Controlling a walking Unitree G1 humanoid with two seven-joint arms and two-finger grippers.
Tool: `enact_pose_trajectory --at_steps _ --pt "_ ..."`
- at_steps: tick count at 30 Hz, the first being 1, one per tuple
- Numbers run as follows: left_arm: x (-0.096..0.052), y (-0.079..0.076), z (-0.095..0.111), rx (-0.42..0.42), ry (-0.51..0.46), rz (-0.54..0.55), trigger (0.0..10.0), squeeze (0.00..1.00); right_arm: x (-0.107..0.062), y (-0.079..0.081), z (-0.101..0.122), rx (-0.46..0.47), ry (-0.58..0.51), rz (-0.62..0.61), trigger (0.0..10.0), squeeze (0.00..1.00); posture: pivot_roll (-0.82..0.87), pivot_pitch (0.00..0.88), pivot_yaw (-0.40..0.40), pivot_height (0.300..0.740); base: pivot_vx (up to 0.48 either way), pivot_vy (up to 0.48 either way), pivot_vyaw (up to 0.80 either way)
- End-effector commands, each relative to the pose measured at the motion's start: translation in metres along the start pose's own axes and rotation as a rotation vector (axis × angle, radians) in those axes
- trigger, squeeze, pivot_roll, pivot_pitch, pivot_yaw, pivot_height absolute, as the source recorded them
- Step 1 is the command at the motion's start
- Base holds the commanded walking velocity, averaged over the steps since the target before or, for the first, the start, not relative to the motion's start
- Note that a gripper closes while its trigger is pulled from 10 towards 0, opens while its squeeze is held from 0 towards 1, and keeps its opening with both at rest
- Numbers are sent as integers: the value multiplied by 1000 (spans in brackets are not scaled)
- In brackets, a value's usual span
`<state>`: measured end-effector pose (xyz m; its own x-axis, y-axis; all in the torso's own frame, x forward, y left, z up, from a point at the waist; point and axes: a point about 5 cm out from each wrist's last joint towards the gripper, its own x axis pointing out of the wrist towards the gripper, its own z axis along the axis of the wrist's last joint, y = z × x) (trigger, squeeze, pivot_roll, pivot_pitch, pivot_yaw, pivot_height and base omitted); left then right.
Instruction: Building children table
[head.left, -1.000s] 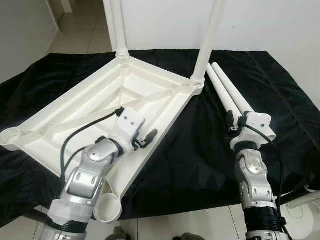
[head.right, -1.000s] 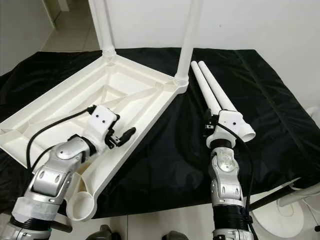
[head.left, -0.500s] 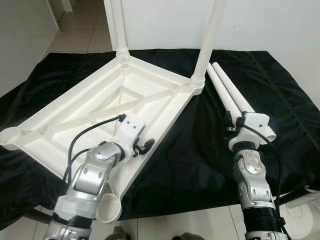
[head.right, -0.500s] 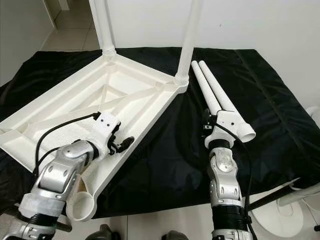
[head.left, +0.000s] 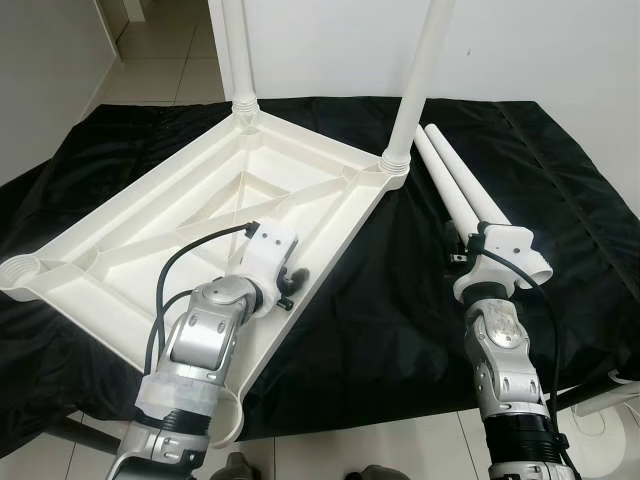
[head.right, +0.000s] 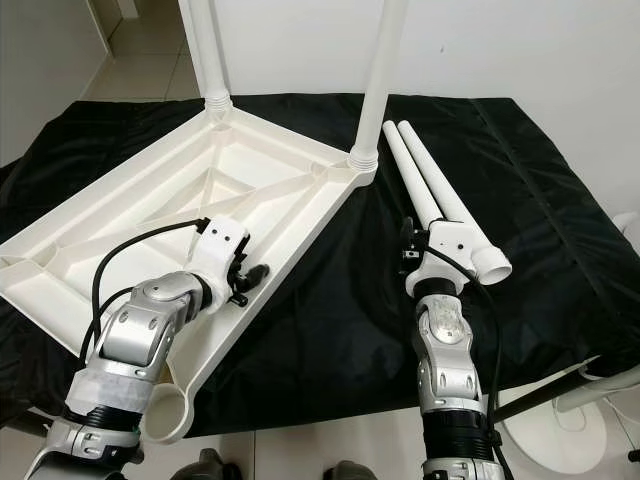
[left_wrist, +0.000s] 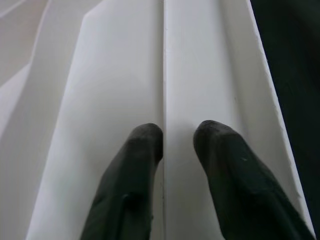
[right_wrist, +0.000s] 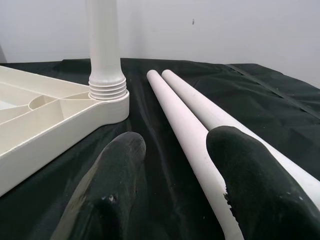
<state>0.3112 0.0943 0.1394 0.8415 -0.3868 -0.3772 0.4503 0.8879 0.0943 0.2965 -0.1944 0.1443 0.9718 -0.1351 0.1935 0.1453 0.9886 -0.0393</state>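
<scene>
With two legs already standing in the upturned tabletop, you have two loose legs left, lying just beside its far right corner. Your left gripper hovers over an inner rib, fingers slightly apart, holding nothing; your right gripper hovers spread over one leg. Black cloth covers the worktable; white wall behind, tiled floor.

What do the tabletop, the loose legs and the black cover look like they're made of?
Tabletop: probably moulded plastic, matte off-white, with cast ribs and corner sockets.
Loose legs: likely the same plastic, smooth hollow tubes.
Black cover: thin woven or synthetic fabric, going by its creases and slight sheen.
</scene>
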Motion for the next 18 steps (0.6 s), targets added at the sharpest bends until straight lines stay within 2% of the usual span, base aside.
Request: enact_pose_trajectory --at_steps 1,4,10,17,18 --pt "0 15 -5 0 36 194 0 0 1 2 -2 4 16 8 10000 0 -79 29 4 740 0 0 0" --pt "3 21 -5 -37 47 268 0 0 1 2 -1 3 13 7 10000 0 -84 28 7 740 0 0 0" --pt "6 26 0 -63 42 331 0 0 1 3 -1 7 13 7 10000 0 -82 29 6 740 0 0 0" --pt "14 24 10 -79 17 367 0 0 1 3 -1 9 14 7 10000 0 -85 38 6 740 0 0 0" --pt "16 21 14 -80 5 364 5137 0 1 3 -1 9 13 6 10000 0 -87 40 7 740 0 0 0"
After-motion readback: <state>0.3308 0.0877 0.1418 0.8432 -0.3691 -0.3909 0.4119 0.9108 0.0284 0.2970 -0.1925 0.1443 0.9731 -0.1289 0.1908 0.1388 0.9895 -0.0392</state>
